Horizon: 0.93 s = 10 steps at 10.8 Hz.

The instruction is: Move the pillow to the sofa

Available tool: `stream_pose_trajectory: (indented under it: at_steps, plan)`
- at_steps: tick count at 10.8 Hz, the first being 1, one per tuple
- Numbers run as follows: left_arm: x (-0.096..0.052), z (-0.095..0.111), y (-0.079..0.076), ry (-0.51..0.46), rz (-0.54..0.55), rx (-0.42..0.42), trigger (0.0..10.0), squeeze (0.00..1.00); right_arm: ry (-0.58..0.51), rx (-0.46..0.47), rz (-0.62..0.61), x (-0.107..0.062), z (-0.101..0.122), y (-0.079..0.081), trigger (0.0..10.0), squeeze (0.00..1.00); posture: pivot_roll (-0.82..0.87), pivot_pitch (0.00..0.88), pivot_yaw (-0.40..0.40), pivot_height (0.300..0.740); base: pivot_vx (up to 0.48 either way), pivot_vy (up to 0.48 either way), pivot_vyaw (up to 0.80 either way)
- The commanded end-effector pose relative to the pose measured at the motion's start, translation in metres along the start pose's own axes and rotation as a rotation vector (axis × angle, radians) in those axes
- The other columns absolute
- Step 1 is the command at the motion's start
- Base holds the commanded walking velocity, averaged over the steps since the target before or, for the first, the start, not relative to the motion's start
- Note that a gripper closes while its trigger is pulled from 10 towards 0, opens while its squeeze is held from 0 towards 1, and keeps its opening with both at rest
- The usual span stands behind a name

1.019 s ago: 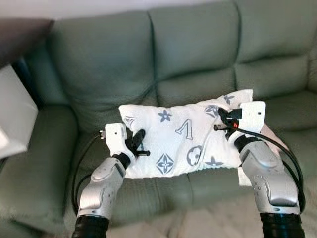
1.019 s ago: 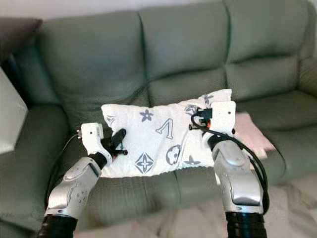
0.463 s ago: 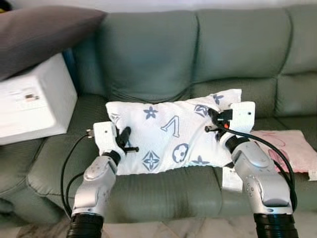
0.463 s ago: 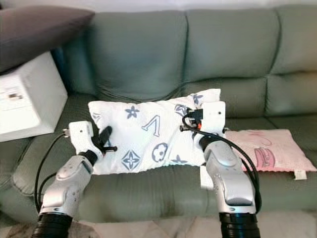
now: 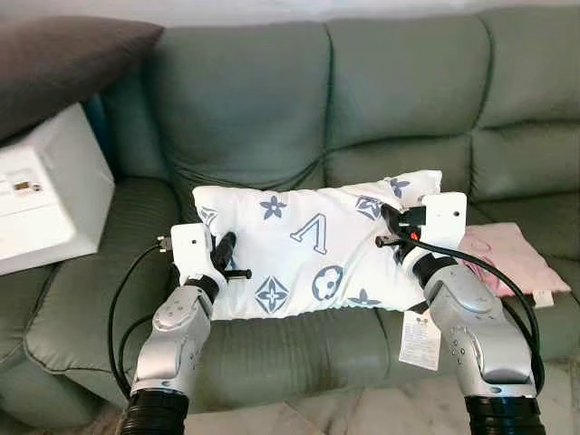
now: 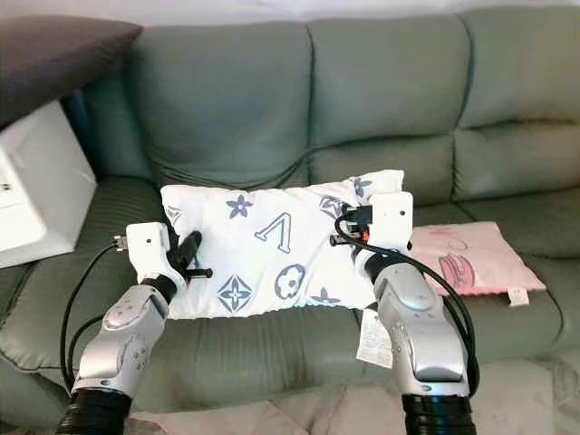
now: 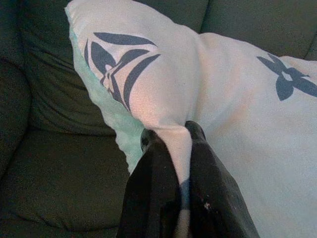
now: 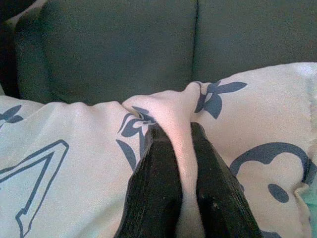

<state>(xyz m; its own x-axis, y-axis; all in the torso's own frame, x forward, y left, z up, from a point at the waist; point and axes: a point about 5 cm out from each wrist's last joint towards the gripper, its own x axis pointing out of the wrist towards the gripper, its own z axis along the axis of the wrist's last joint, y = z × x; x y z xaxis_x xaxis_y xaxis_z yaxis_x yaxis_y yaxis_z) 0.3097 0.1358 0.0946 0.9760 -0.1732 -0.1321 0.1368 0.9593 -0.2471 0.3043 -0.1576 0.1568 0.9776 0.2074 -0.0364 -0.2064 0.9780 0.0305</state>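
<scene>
Pillow [image 5: 313, 254], white, patterned: carried between left gripper [image 7: 171, 144] and right gripper [image 8: 174, 131], each pinching a fold of its cover. Sofa [image 5: 272, 91] seat directly below and ahead of both grippers; transport judged nearly complete, lowering and release outstanding.

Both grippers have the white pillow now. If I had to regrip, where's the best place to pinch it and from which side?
Pinch the short ends of the pillow, coming from the robot's side as the left gripper and right gripper do now: the soft cover bunches into a fold between the fingers there.

The pillow [image 5: 308, 254] carries a large dark "V" among flower and diamond motifs (the hanging tag's [image 5: 420, 342] print is too small to read).
</scene>
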Motion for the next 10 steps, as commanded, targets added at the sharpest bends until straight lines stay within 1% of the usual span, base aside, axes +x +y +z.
stream_pose_trajectory:
  at_steps: [1, 3, 4, 6, 7, 9, 10]
  plan:
    - [0.003, 0.007, 0.003, -0.024, 0.01, 0.027, 10.0, 0.0, -0.033, 0.006, 0.019, 0.0, 0.007, 0.003, 10.0, 0.0, -0.28, 0.037, 0.039, 0.74, 0.0, 0.0, 0.0]
    - [0.001, 0.003, 0.01, -0.011, 0.053, 0.052, 10.0, 0.0, -0.029, 0.007, 0.02, -0.001, 0.005, 0.004, 10.0, 0.0, -0.27, 0.047, 0.043, 0.74, 0.0, 0.0, 0.0]
    - [0.001, 0.001, 0.015, 0.005, 0.084, 0.082, 10.0, 0.0, -0.028, 0.005, 0.024, -0.002, 0.002, 0.006, 10.0, 0.0, -0.27, 0.056, 0.046, 0.74, 0.0, 0.0, 0.0]
    - [-0.003, -0.001, 0.023, 0.017, 0.106, 0.111, 10.0, 0.0, -0.022, 0.008, 0.032, -0.002, -0.002, 0.012, 10.0, 0.0, -0.24, 0.085, 0.056, 0.74, 0.0, 0.0, 0.61]
    - [-0.008, -0.001, 0.029, 0.023, 0.117, 0.128, 10.0, 0.0, -0.018, 0.018, 0.037, -0.003, -0.004, 0.016, 10.0, 0.0, -0.23, 0.101, 0.063, 0.74, 0.0, 0.0, 0.76]
    - [-0.017, -0.003, 0.035, 0.037, 0.128, 0.151, 10.0, 0.0, -0.014, 0.031, 0.04, -0.001, -0.007, 0.021, 10.0, 0.0, -0.21, 0.125, 0.071, 0.74, 0.0, 0.0, 0.75]
    - [-0.021, -0.004, 0.039, 0.048, 0.136, 0.17, 10.0, 0.0, -0.014, 0.046, 0.041, 0.002, -0.007, 0.024, 10.0, 0.0, -0.2, 0.146, 0.078, 0.74, 0.0, 0.0, 0.72]
